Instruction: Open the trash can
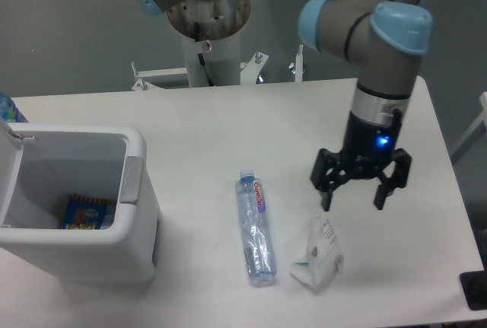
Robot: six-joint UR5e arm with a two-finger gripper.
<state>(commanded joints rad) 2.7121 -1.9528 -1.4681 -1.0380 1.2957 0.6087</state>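
Black two-finger gripper [352,204] hangs over the right part of the white table [228,130] with its jaws spread wide, holding nothing and touching nothing. A blue light glows on its black wrist housing, above which rises the grey arm with pale blue joint caps [388,31]. Just below and slightly left of the fingertips lies a crumpled clear plastic wrapper with printed text and a green edge [318,256], flattened and creased. Further left, a clear plastic bottle with a blue cap and a pink-and-white label [255,227] lies on its side, its cap pointing toward the far edge of the table.

Well apart from the gripper, at the left edge of the table, stands the large boxy white plastic trash can with rounded corners [141,221]. Its top is open, the smooth inner walls are visible, and a small grey rectangular tab [132,179] sits on its right rim. A colourful blue-and-yellow packet [85,211] lies at the bottom inside.
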